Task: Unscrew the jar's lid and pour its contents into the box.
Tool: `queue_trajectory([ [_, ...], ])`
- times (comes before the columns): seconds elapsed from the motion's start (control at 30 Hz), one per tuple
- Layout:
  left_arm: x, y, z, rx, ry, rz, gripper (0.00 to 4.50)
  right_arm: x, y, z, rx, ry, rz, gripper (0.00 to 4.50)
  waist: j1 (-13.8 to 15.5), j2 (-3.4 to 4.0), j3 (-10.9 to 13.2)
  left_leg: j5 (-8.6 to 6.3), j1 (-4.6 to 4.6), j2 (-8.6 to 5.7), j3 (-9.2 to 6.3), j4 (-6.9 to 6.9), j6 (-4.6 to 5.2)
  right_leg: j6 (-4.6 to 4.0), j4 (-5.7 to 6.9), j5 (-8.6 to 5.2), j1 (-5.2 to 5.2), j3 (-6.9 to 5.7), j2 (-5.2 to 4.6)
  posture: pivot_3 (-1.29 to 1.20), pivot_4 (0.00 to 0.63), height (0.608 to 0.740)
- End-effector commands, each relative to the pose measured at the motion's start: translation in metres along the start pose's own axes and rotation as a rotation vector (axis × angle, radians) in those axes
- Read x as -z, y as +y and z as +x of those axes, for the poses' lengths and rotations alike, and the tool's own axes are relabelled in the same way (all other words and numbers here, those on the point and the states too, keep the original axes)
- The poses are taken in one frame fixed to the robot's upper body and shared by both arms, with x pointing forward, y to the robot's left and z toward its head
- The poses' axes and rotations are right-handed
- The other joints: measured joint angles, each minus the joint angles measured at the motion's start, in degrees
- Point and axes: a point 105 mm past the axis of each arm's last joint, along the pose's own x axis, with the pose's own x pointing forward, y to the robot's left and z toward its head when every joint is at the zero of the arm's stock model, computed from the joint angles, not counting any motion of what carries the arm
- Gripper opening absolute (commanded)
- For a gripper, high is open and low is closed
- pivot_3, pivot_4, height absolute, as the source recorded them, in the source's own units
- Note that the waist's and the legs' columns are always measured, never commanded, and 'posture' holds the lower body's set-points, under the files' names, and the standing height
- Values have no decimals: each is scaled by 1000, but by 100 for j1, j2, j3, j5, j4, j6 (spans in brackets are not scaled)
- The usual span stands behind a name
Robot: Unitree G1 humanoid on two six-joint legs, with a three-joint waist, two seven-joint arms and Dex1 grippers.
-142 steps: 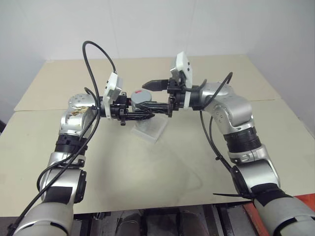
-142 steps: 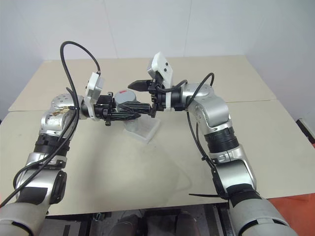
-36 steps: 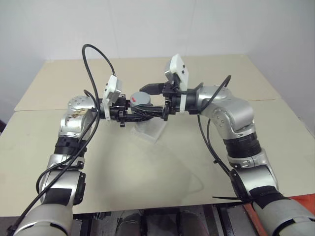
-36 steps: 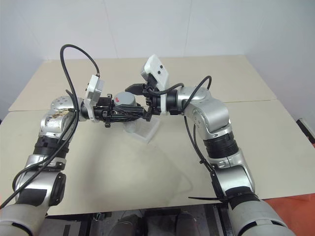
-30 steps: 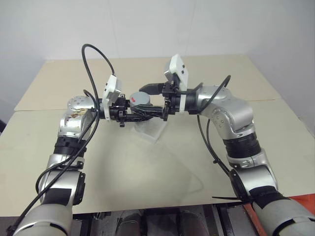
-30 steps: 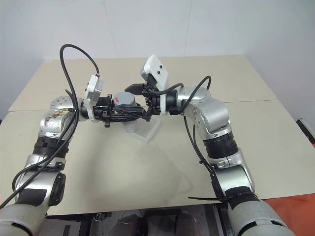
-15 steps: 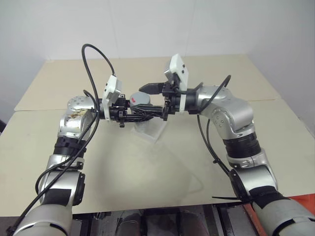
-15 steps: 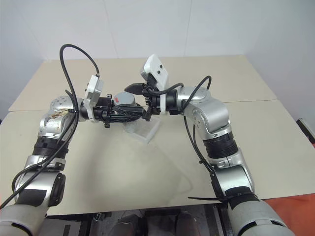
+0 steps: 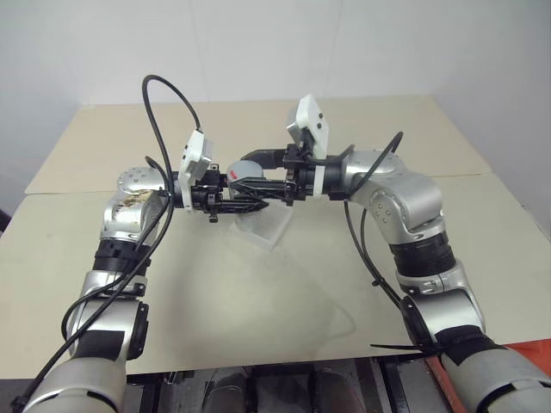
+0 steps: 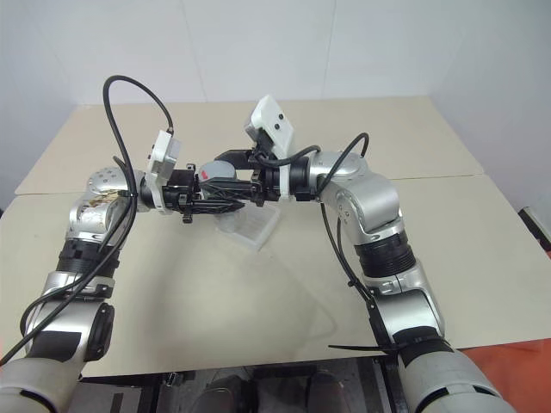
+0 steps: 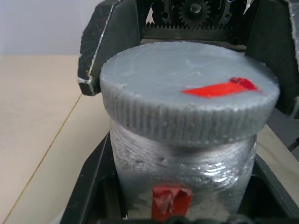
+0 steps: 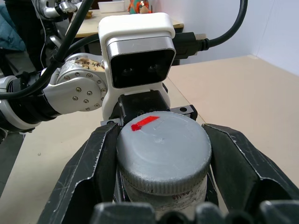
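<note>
A silver-grey jar (image 11: 182,158) with a red label patch is held above the table, and my left gripper (image 9: 258,196) is shut on its body. The ribbed grey lid (image 12: 162,151), marked with a red stripe, sits on the jar. My right gripper (image 9: 245,172) comes in from the opposite side and is shut on the lid, its black fingers (image 12: 100,158) pressing both sides of the rim. The clear box (image 9: 263,225) lies on the table just below the jar. The contents are hidden inside the jar.
The beige table (image 9: 258,292) spreads wide around the box, with a seam running across it (image 9: 69,191). Its front edge is near me and a white wall stands behind it.
My right gripper's fingers, open around the lid half a second ago, have shut on it. Neither arm has moved, and the jar stays where it was.
</note>
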Motion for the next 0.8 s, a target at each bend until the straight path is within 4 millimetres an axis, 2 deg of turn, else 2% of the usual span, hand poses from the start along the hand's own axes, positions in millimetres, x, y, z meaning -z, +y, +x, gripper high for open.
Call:
queue_trajectory([
  [0.03, -7, -2, -3, 3, -9, 24, 2004, -23, 1, -2, -1, -68, -70, 2762, -1, 0, 0, 0, 0, 0, 0, 0, 0, 0, 0, 0, 0, 0, 0, 0, 150, 740],
  [0.33, 14, -17, -2, 29, 11, -45, 2004, -39, -7, -13, 12, -83, -107, 2762, -6, 0, 0, 0, 1, 0, 0, 0, 0, 0, 1, 0, -1, 1, 0, 0, 150, 740],
  [0.8, 19, -28, -3, 69, 36, -79, 2004, -45, 2, -22, -67, -131, -134, 2762, 6, 0, 0, 0, 0, 0, -1, 0, 0, 0, 2, 0, -1, 1, 0, 0, 150, 740],
])
